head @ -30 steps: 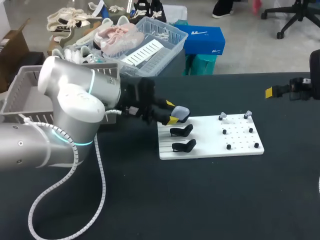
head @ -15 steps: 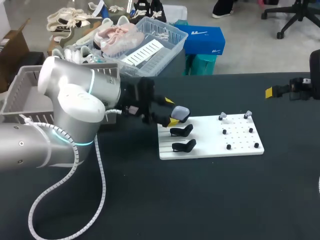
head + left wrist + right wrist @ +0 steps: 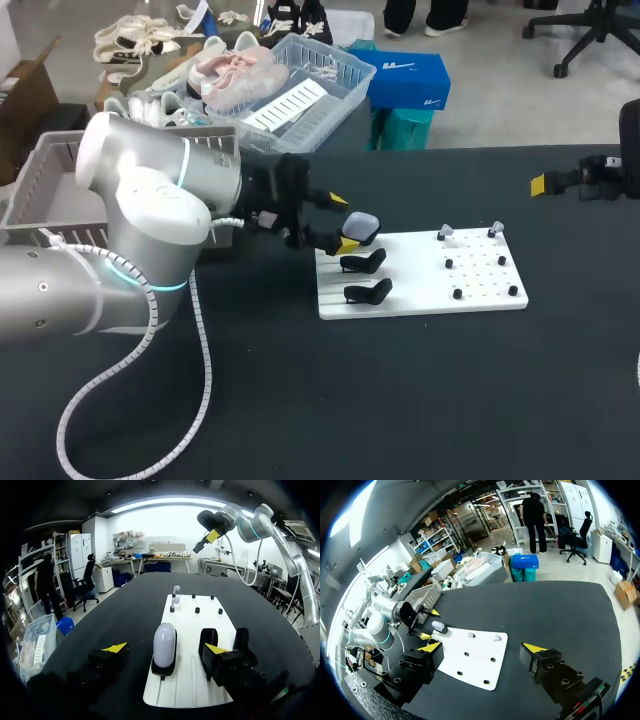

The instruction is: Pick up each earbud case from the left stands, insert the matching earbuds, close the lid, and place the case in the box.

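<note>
A pale lilac earbud case (image 3: 361, 225) sits with its lid down on the farthest black stand of the white board (image 3: 420, 285). My left gripper (image 3: 344, 223) straddles it, open. In the left wrist view the case (image 3: 164, 644) rests between the two spread fingers without touching either, with two empty stands (image 3: 208, 638) beside it. Two white earbuds (image 3: 445, 232) stand on pegs at the board's far right. My right gripper (image 3: 560, 183) hangs open over the table's right side; its own view shows the board (image 3: 475, 657) and the case (image 3: 439, 626) well ahead of it.
A grey slatted box (image 3: 45, 185) stands at the table's left edge behind my left arm. Several small black pegs (image 3: 480, 275) dot the board's right half. My left arm's white cable (image 3: 190, 370) loops over the table in front.
My left gripper's fingers have spread wider around the case, which stays on its stand. The right arm has not moved.
</note>
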Motion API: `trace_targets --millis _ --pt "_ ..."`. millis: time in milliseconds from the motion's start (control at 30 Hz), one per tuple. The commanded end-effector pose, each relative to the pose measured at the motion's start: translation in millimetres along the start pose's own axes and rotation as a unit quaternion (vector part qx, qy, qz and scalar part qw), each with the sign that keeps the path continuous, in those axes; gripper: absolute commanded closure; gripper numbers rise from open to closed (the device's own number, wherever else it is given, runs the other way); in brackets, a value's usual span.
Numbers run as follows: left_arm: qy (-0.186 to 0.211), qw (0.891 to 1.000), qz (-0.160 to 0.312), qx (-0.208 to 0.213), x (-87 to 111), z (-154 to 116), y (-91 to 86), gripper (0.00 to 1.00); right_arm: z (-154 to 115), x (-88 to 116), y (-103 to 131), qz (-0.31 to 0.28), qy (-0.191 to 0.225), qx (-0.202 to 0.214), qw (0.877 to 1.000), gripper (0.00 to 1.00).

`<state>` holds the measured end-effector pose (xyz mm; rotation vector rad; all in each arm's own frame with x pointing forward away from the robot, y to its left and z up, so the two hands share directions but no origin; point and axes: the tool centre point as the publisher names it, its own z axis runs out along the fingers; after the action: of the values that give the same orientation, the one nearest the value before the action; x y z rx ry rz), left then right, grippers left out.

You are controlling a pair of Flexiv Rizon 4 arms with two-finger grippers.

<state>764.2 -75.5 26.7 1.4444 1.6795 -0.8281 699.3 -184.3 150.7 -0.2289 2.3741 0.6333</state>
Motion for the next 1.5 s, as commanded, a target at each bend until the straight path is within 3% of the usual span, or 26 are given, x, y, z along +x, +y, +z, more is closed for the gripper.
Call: trace_targets --millis 33,500,733,833,1133,1500 --pt "0.001 1.000 0.000 -0.002 -0.1 1 -0.7 0.00 0 0 0 0.000 0.000 0.000 1.000 0.00" --pt "-0.001 1.000 0.003 0.000 4.9 0 -9.8 0.00 0 0 0 0.000 0.000 0.000 1.000 0.00" --pt "-0.002 1.000 0.001 -0.005 4.0 6 -0.4 0.00 0 0 0 0.000 0.000 0.000 1.000 0.00" --pt "-0.004 1.000 -0.001 -0.006 2.3 5 3.2 0.17 0 0 0 0.000 0.000 0.000 1.000 0.00" --pt "-0.004 1.000 0.000 -0.001 1.7 7 3.7 0.15 0 0 0 0.000 0.000 0.000 1.000 0.00" --pt "0.000 1.000 -0.004 0.005 2.3 13 4.0 0.36 0 0 0 0.000 0.000 0.000 1.000 0.00"
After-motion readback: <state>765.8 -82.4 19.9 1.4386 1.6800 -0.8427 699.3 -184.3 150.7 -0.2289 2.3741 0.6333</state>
